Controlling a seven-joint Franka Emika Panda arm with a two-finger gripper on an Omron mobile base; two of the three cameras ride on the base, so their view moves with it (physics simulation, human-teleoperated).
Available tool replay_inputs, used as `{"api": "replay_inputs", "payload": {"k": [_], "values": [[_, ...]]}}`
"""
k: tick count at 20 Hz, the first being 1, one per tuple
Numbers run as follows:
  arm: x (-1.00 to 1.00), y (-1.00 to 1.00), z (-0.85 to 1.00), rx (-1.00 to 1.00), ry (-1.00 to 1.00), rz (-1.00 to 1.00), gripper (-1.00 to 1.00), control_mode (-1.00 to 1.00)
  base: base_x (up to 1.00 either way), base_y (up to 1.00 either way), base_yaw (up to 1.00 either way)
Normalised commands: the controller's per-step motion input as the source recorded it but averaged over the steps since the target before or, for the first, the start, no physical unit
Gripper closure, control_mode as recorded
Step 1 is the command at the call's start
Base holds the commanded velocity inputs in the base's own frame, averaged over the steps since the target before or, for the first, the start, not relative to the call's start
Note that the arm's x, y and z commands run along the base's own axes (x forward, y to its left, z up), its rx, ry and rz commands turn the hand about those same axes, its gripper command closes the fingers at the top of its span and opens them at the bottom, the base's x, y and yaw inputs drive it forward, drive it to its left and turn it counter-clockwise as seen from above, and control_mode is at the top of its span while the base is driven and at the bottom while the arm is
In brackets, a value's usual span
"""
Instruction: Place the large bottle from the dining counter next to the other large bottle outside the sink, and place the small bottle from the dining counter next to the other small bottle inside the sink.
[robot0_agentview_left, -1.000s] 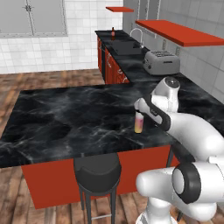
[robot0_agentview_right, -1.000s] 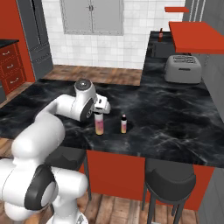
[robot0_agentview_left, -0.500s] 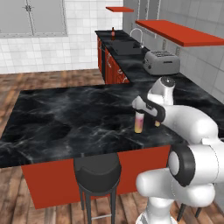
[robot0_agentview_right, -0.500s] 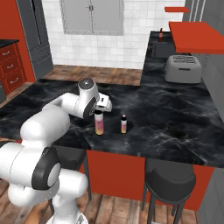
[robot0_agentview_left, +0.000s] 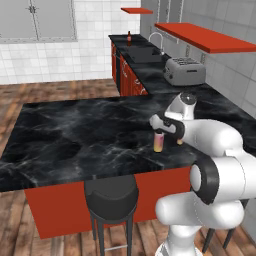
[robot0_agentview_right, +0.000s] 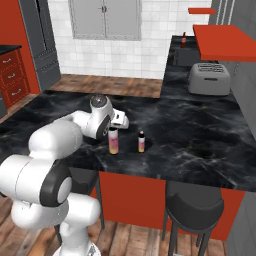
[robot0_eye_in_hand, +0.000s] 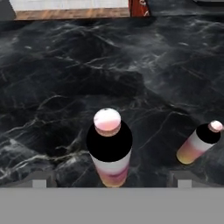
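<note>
Large bottle stands upright near the front edge of the dining counter, a black-shouldered bottle with a pink cap and a body shading from white through pink to yellow at its foot. In my hand view it sits straight ahead of me, centred between my two fingertips, which stand spread wide on either side and touch nothing. My gripper hangs just above and behind the bottle in the right base view, the hand hovering over its cap in the left base view. The small bottle stands upright just beside the large one, on its right as I see it, apart from it and with the same colouring. Both rest on the black marbled top. Farther back, a silver toaster sits on the side counter under a red shelf, and beyond it lies the sink with its tap. Another bottle stands on the counter past the sink. Two dark round stools stand below the front edge of the dining counter.
</note>
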Motion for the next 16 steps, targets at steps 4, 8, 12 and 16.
{"api": "replay_inputs", "payload": {"k": [4, 8, 12, 16], "values": [[0.14, 0.01, -0.12, -0.04, -0.10, 0.00, -1.00, -1.00, 0.00, 0.00, 0.00], [0.16, 0.00, -0.11, -0.04, -0.10, 0.00, -1.00, -1.00, 0.00, 0.00, 0.00], [0.19, 0.00, -0.11, 0.00, -0.01, 0.00, -1.00, -1.00, 0.00, 0.00, 0.00], [0.26, 0.00, -0.08, 0.00, 0.10, 0.00, -1.00, -1.00, 0.00, 0.00, 0.00]]}}
